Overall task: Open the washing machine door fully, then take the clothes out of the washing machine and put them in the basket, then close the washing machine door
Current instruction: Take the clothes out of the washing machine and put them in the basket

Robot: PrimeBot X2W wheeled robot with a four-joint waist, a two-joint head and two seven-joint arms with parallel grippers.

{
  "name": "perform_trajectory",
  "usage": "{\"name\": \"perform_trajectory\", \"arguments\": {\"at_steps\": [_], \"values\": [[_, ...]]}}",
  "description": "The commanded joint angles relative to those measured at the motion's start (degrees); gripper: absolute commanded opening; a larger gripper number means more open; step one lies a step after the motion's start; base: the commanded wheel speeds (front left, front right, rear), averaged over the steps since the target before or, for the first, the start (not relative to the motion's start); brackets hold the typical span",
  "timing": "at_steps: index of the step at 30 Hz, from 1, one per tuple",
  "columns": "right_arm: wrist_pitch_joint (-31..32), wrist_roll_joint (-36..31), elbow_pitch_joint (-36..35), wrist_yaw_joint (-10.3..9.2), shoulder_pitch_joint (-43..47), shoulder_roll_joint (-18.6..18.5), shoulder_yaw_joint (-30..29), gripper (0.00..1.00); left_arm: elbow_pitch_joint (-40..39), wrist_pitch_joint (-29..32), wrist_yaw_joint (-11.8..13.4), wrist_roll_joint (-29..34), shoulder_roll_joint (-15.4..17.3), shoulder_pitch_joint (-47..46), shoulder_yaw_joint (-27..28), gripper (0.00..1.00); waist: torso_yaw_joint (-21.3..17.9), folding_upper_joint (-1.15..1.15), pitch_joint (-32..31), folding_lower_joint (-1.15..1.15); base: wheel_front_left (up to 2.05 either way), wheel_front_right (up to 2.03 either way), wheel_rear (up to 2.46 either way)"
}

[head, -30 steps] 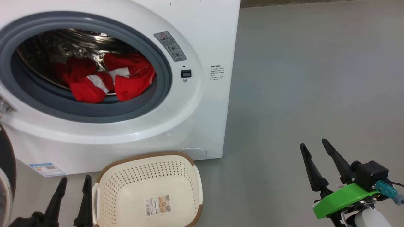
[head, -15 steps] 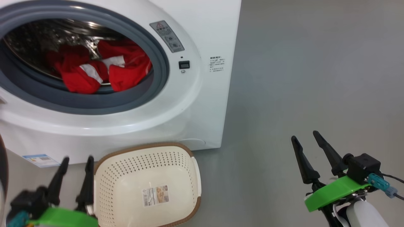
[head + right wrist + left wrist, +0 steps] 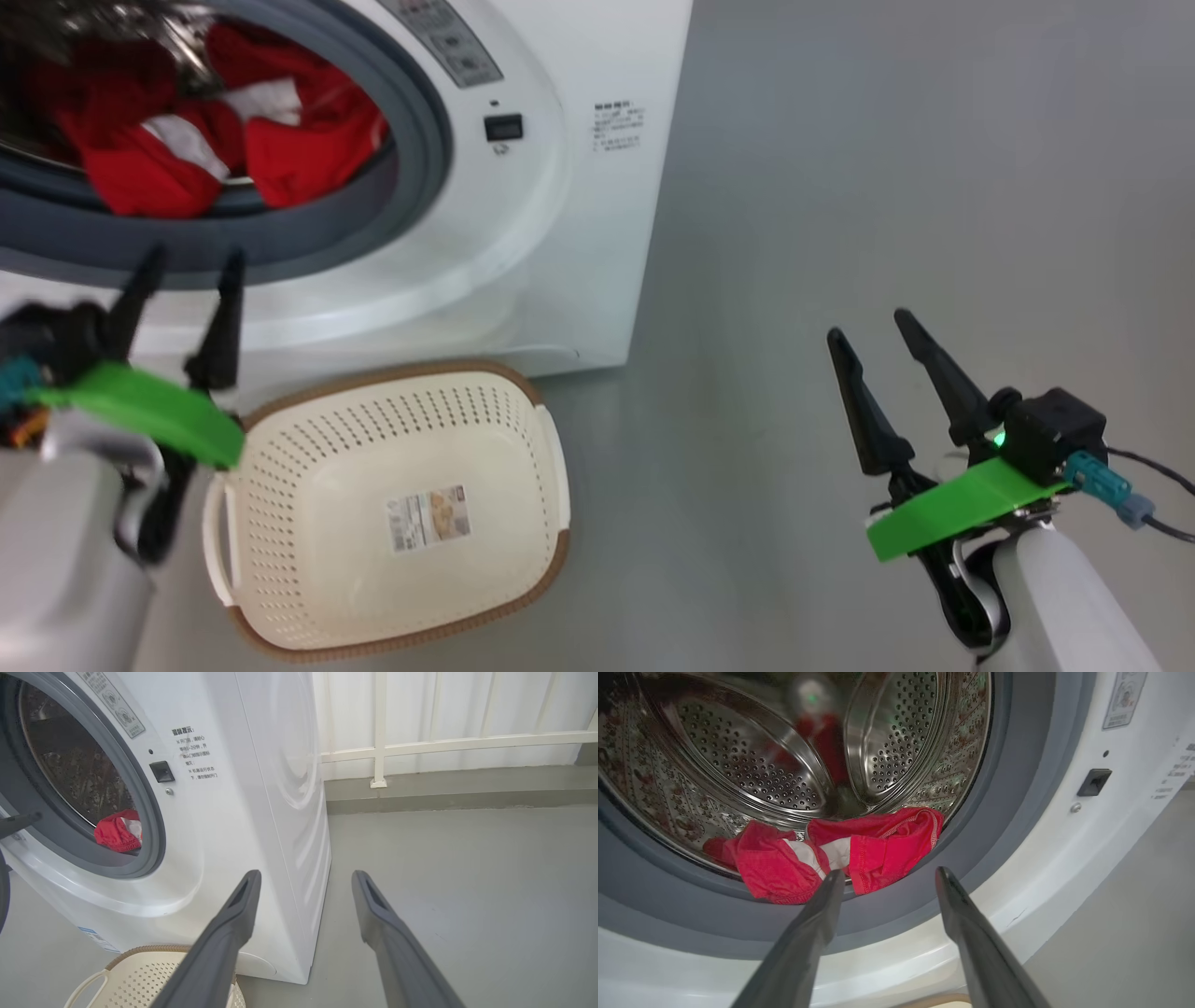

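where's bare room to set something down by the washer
Bare: grey floor between the washing machine and the right gripper, and inside the basket. Crowded: the drum mouth, with clothes at its lip and the left gripper before it.

floor (image 3: 467,868): smooth grey | wall (image 3: 444,709): white panels | rail (image 3: 458,744): white | kerb (image 3: 444,795): grey, along wall

The head view looks forward and steeply down, with the washing machine (image 3: 523,233) front at the far left, the basket (image 3: 308,439) on the floor (image 3: 840,187) nearer, and grey floor to the right. The left wrist view sits close to the drum (image 3: 752,765) mouth, facing in along the left hand (image 3: 890,872) at the clothes (image 3: 831,854). The right wrist view looks from low and farther right, along the right hand (image 3: 306,873), at the machine's front corner and a far white wall (image 3: 444,714). All three share the grey door ring (image 3: 308,238) and the clothes.
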Motion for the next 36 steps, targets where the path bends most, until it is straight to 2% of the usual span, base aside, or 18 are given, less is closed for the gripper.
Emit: {"name": "perform_trajectory", "arguments": {"at_steps": [1,7,16,25,36], "values": [[-0.7,-0.5,-1.8,0.09,-1.4,0.7,1.0,1.0,0.9,1.1,-0.2,-1.8,3.2,-4.5,0.5,1.0,-1.8,0.0,3.8,0.0,0.0,0.0,0.0],[-0.7,-1.0,-2.5,0.09,-3.9,2.2,0.7,1.0,8.8,4.7,-0.2,-6.6,5.7,-15.5,-4.9,1.0,-3.3,0.0,8.5,0.0,0.0,0.0,0.0],[-0.7,-1.4,-2.8,0.09,-6.3,4.0,1.2,1.0,17.1,8.8,-0.2,-11.9,7.4,-26.4,-13.4,1.0,-4.9,0.0,12.4,0.0,0.0,0.0,0.0],[-0.7,-1.3,-2.8,0.09,-7.8,4.8,2.4,1.0,21.1,10.3,-0.2,-16.3,9.5,-32.6,-20.8,1.0,-6.6,0.0,14.1,0.0,0.0,0.0,0.0],[-0.7,-1.0,-2.4,0.09,-8.9,5.3,4.4,1.0,25.0,9.9,-0.2,-20.9,12.0,-36.2,-26.3,1.0,-8.8,0.0,15.1,0.0,0.0,0.0,0.0]]}}
